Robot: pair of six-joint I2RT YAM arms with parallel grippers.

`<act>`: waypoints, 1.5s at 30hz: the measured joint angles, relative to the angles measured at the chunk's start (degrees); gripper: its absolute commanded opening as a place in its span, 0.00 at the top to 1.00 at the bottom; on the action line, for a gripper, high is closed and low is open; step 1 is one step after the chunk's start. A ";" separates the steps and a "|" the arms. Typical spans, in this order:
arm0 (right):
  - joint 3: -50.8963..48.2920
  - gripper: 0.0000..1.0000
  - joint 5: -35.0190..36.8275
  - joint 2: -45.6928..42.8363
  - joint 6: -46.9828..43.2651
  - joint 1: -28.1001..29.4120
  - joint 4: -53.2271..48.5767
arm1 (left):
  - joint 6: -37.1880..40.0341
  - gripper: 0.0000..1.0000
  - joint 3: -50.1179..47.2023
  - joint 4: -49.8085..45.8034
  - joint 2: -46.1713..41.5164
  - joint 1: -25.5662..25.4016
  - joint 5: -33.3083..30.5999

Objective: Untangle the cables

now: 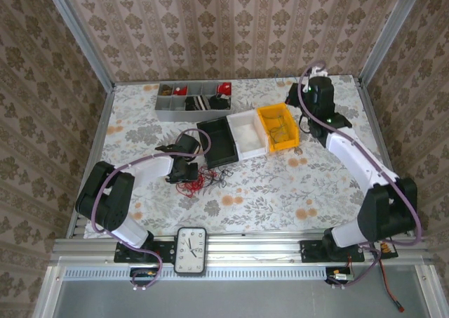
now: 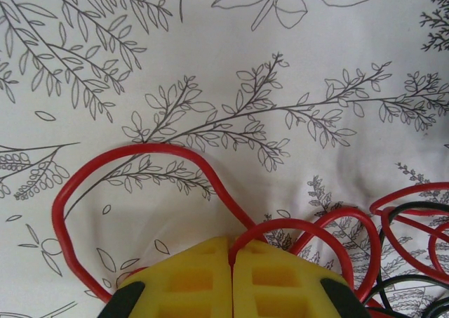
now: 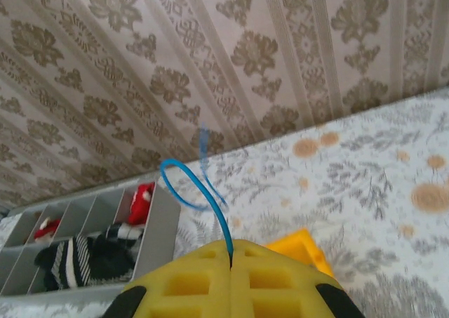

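Gripping a thin red wire (image 2: pixel 151 147), the left gripper (image 2: pixel 231 249) sits just left of the red-and-black cable tangle (image 1: pixel 207 178), while the right gripper (image 3: pixel 231 253) clamps a thin blue wire (image 3: pixel 210 200).

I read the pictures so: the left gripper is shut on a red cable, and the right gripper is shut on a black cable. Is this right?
Not fully. The left gripper is shut on a red cable, as you say. The right gripper, however, is shut on a blue cable, not a black one. The right wrist view shows it rising from between the closed fingers.
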 measured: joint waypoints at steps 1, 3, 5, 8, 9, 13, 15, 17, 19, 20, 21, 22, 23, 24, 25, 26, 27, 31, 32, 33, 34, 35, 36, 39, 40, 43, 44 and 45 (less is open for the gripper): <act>1.62 1.00 -0.07 1.44 -0.61 -0.17 0.33 | 0.02 1.00 0.09 -0.04 0.07 0.00 0.00; 4.11 1.00 -0.11 3.63 -1.81 -0.37 0.85 | 0.07 1.00 0.35 -0.31 0.33 0.00 0.00; 6.80 1.00 -0.22 5.66 -2.93 -0.46 1.09 | 0.22 1.00 0.63 -0.66 0.63 -0.02 0.00; 10.12 1.00 -0.33 7.98 -4.44 -0.68 1.29 | 0.42 1.00 1.18 -1.25 1.05 0.00 0.02; 11.21 1.00 -0.48 8.72 -4.83 -0.79 1.31 | 0.44 1.00 1.38 -1.46 1.18 0.00 0.04; 13.92 1.00 -0.74 10.93 -5.22 -1.27 1.49 | 0.63 1.00 2.54 -2.67 2.19 0.00 0.09; 13.88 1.00 -1.18 11.43 -5.16 -1.46 1.51 | 0.70 1.00 3.10 -3.28 2.64 0.00 0.11; 13.42 1.00 -1.60 11.78 -4.87 -1.53 1.64 | 0.85 1.00 3.52 -3.82 2.95 0.00 0.11; 11.37 1.00 -1.95 11.80 -4.22 -1.51 2.19 | 0.87 1.00 3.89 -4.28 3.32 0.00 0.13; 10.23 1.00 -2.03 11.80 -3.98 -1.51 2.56 | 0.87 1.00 4.00 -4.39 3.41 0.00 0.13; 8.61 1.00 -2.10 11.80 -3.54 -1.46 2.97 | 0.87 1.00 4.09 -4.50 3.41 0.00 0.15; 6.58 1.00 -2.19 11.78 -3.13 -1.27 3.13 | 0.87 1.00 4.13 -4.55 3.45 0.00 0.13; 4.66 1.00 -2.19 11.78 -2.82 -1.14 3.21 | 0.87 1.00 4.15 -4.57 3.52 0.00 0.15; 2.38 1.00 -2.23 11.78 -2.47 -0.90 3.26 | 0.87 1.00 4.20 -4.63 3.52 0.00 0.13; -0.24 1.00 -2.25 11.78 -1.86 -0.55 3.21 | 0.87 1.00 4.20 -4.68 3.52 0.00 0.13; -2.16 1.00 -2.27 11.78 -1.53 -0.20 3.08 | 0.87 1.00 4.20 -4.68 3.52 0.00 0.15; -4.55 1.00 -2.47 11.78 -1.20 0.37 2.91 | 0.87 1.00 4.20 -4.68 3.52 0.00 0.15; -11.17 1.00 -3.04 11.78 0.55 2.67 1.97 | 0.87 1.00 4.20 -4.68 3.52 0.00 0.13; -12.28 1.00 -3.04 11.78 1.29 3.06 1.86 | 0.87 1.00 4.20 -4.68 3.52 0.00 0.13; -13.33 1.00 -3.04 11.78 1.90 3.45 1.75 | 0.87 1.00 4.20 -4.66 3.50 0.00 0.13; -14.23 1.00 -3.04 11.78 2.71 3.74 1.46 | 0.87 1.00 4.20 -4.66 3.48 0.00 0.13; -14.78 1.00 -3.04 11.78 3.28 3.78 1.22 | 0.87 1.00 4.20 -4.66 3.45 0.00 0.13; -15.15 1.00 -2.95 11.78 3.96 3.76 0.87 | 0.87 1.00 4.20 -4.66 3.45 0.00 0.13; -15.19 1.00 -1.77 11.63 5.31 3.76 -0.48 | 0.87 1.00 4.20 -4.66 3.45 0.00 0.13; -15.21 1.00 -1.33 11.52 5.70 3.76 -0.94 | 0.87 1.00 4.20 -4.66 3.45 0.00 0.13; -15.21 1.00 -0.59 11.04 6.40 3.76 -2.67 | 0.87 1.00 4.11 -4.61 3.37 0.00 0.13; -15.28 0.99 -0.46 10.75 6.51 3.76 -3.06 | 0.87 1.00 4.04 -4.55 3.30 0.00 0.13; -15.56 0.99 -0.42 10.27 6.69 3.76 -3.19 | 0.90 1.00 3.89 -4.39 3.21 0.00 0.13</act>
